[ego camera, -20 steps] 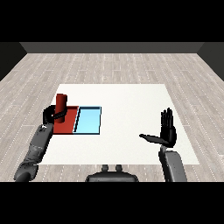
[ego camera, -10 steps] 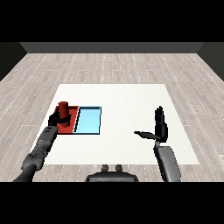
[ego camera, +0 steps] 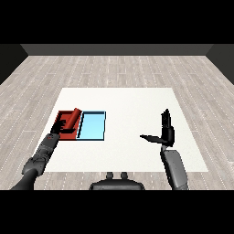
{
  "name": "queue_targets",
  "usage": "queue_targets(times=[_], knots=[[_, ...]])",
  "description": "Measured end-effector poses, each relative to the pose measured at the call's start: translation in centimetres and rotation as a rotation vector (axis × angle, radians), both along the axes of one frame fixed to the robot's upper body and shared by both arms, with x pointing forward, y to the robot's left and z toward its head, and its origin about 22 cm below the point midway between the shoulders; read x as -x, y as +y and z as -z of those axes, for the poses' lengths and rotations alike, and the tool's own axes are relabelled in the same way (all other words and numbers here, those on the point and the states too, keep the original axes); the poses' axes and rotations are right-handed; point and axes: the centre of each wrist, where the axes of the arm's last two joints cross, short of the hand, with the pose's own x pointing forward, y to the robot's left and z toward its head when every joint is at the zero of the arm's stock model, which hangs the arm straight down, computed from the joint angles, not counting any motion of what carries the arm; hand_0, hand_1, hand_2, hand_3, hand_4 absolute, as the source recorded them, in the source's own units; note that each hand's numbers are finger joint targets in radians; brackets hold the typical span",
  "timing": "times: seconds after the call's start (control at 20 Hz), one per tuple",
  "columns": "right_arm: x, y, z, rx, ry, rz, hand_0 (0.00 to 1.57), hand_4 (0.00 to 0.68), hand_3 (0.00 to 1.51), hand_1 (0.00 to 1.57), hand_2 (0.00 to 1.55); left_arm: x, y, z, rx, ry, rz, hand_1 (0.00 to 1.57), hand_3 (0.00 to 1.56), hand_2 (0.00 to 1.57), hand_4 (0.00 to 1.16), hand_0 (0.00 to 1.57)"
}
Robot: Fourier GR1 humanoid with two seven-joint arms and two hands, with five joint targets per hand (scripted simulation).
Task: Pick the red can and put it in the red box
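Observation:
The red can (ego camera: 73,117) leans tilted in the red tray (ego camera: 61,119), its top toward the light blue tray (ego camera: 93,126). My left hand (ego camera: 57,130) sits at the red tray's near edge, just below the can's lower end. Its fingers reach out along the tray front and do not wrap the can. My right hand (ego camera: 167,131) hovers over the table's right side, far from both trays, fingers straight up and thumb pointing left, holding nothing.
The two trays lie side by side at the left of the white table (ego camera: 132,109). Wooden floor surrounds the table on all sides.
The can came down from upright above the red tray to a tilted lean inside it, and my left hand has let go. My right hand moved slightly forward and to the left, and turned edge-on.

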Motion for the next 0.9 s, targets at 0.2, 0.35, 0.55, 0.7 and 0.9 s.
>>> queue_targets(times=[0.2, 0.35, 0.55, 0.7, 0.9], knots=[[0.0, 0.1, 0.2, -0.012, -0.01, -0.006, 0.0, 0.0, 0.0, 0.0, 0.0, -0.4, 1.3, -1.4, -0.03, -0.005, -0.047, 0.0, 0.0, 0.0, 0.0, 0.0], [0.9, -0.6, 0.3, -0.017, -0.014, -0.013, 0.0, 0.0, 0.0, 0.0, 0.0, 0.0, 2.3, -1.7, 0.016, -0.102, -0.095, 0.0, 0.0, 0.0, 0.0, 0.0], [0.9, -0.1, 0.2, -0.044, -0.021, -0.031, 0.0, 0.0, 0.0, 0.0, 0.0, -1.8, 1.5, -3.6, 0.118, -0.413, -0.097, 0.0, 0.0, 0.0, 0.0, 0.0], [0.9, -0.1, 0.1, -0.065, -0.03, -0.059, 0.0, 0.0, 0.0, 0.0, 0.0, -3.7, -0.8, -5.2, 0.261, -0.662, -0.03, 0.0, 0.0, 0.0, 0.0, 0.0], [1.0, 0.7, 0.5, -0.101, -0.021, -0.142, 0.0, 0.0, 0.0, 0.0, 0.0, -5.4, -5.2, -5.9, 0.468, -0.899, 0.123, 0.0, 0.0, 0.0, 0.0, 0.0]])
